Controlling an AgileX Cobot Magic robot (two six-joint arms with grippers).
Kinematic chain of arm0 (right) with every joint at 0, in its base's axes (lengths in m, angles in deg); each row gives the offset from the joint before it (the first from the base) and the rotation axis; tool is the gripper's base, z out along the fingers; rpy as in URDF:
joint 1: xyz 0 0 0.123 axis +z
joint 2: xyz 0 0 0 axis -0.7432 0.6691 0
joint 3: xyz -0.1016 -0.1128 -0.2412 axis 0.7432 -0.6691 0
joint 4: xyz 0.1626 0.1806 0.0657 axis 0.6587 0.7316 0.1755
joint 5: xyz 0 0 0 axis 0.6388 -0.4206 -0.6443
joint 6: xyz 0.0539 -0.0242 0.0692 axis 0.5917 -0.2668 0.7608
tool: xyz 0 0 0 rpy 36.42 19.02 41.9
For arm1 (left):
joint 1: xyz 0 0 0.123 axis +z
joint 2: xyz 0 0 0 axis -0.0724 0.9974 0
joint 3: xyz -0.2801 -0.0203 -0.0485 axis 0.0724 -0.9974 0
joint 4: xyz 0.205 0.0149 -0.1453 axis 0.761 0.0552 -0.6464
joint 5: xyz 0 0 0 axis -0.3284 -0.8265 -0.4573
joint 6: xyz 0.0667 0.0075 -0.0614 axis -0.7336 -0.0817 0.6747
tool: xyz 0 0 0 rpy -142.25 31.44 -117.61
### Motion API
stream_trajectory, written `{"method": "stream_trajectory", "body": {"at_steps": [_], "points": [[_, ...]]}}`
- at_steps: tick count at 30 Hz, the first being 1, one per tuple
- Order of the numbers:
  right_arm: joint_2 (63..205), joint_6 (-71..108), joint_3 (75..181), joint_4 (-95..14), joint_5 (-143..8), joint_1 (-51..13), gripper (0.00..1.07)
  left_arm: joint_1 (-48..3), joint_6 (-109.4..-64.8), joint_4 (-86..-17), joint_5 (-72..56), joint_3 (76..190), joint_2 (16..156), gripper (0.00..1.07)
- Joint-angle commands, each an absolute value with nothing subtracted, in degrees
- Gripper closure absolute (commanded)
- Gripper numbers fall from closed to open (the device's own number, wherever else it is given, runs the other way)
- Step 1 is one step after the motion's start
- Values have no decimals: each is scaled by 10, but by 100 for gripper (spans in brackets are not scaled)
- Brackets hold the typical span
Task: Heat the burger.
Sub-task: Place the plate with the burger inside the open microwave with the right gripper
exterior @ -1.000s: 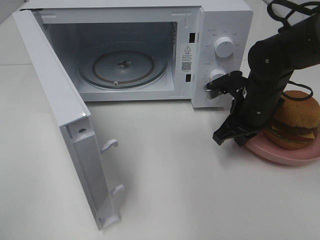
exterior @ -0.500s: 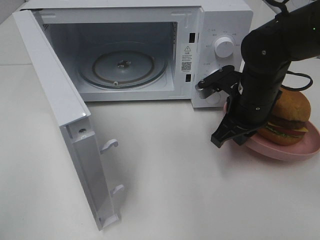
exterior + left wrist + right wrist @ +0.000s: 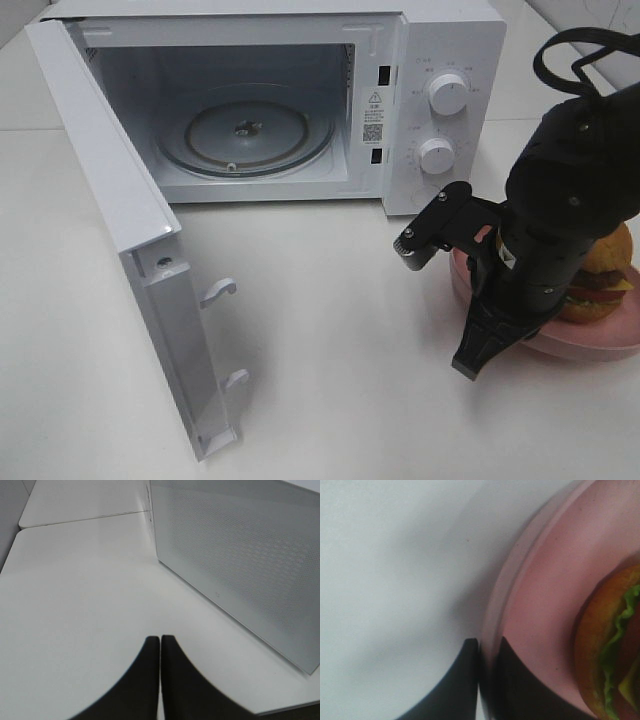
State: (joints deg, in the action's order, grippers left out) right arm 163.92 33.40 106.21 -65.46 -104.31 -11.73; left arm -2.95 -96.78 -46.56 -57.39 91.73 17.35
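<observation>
Burger (image 3: 612, 645) sits on plate (image 3: 540, 580), just beyond right gripper (image 3: 485, 647). Gripper pinches plate's near rim.

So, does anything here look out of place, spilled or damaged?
Nothing stands out. The microwave door is open, the glass turntable lies flat inside, and the burger sits on the pink plate, whose rim the right gripper pinches.

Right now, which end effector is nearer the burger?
Right. The right end effector pinches the pink plate at its rim, just beside the burger. The left end effector is closed over bare table by a perforated white panel, with no burger in its view.
</observation>
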Motion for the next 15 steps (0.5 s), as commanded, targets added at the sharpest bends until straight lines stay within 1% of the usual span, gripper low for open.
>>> {"method": "stream_trajectory", "body": {"at_steps": [1, 3, 8, 15], "points": [[1617, 337, 1053, -695, -1032, -99, 107, -28, -970, -467, -570, 917, 163, 106], [1604, 337, 1051, -698, -1034, -82, 107, -28, -970, -467, -570, 917, 163, 106], [1584, 336, 1051, -700, -1031, -67, 107, -28, -970, -467, -570, 917, 163, 106], [1560, 329, 1051, -714, -1041, -67, 107, -28, -970, -467, -570, 917, 163, 106]]}}
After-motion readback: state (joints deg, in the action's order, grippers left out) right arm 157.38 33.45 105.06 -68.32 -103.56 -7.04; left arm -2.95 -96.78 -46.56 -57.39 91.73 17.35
